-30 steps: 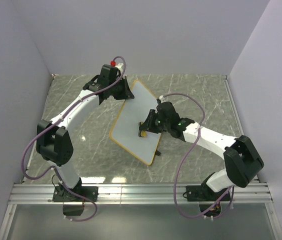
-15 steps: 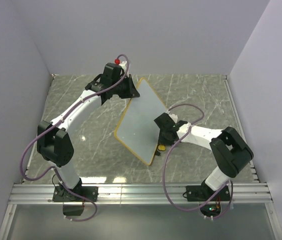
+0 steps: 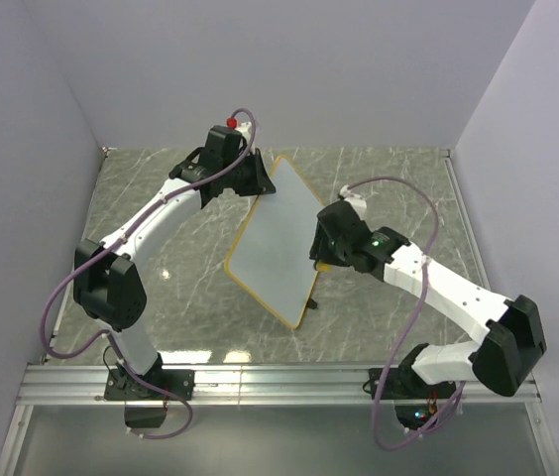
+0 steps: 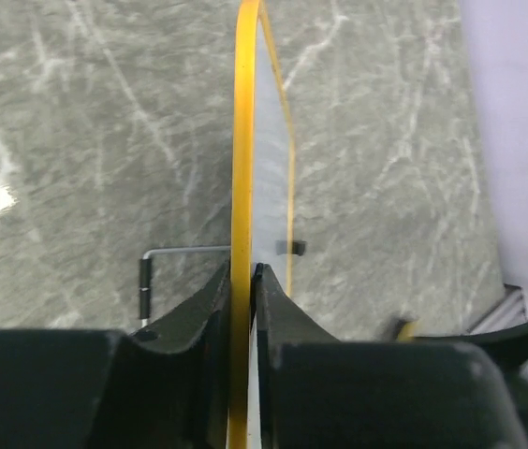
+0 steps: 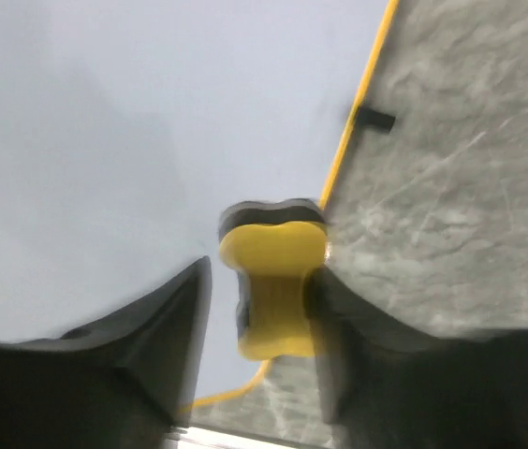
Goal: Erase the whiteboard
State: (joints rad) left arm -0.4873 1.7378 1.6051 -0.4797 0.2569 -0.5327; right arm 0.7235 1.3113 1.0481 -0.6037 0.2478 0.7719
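Note:
The whiteboard [image 3: 275, 243], white with a thin yellow frame, is held tilted over the marble table. My left gripper [image 3: 253, 182] is shut on its far top edge. In the left wrist view the fingers [image 4: 242, 271] pinch the yellow frame [image 4: 242, 140] seen edge-on. My right gripper [image 3: 319, 256] hovers at the board's right edge. In the right wrist view it [image 5: 259, 271] stands open around a yellow-and-black eraser [image 5: 273, 281]. The eraser touches the right finger, with a gap to the left one. The board face [image 5: 152, 122] shows no marks.
Small black clips sit on the board's frame [image 5: 374, 119] [image 4: 289, 248]. A thin metal stand with black sleeves runs behind and under the board. Grey walls enclose the table on three sides; a metal rail [image 3: 279, 377] runs along the near edge.
The right gripper has opened, so it no longer grips the eraser, and its arm has swung up and out along the board's right edge. The left arm has hardly moved.

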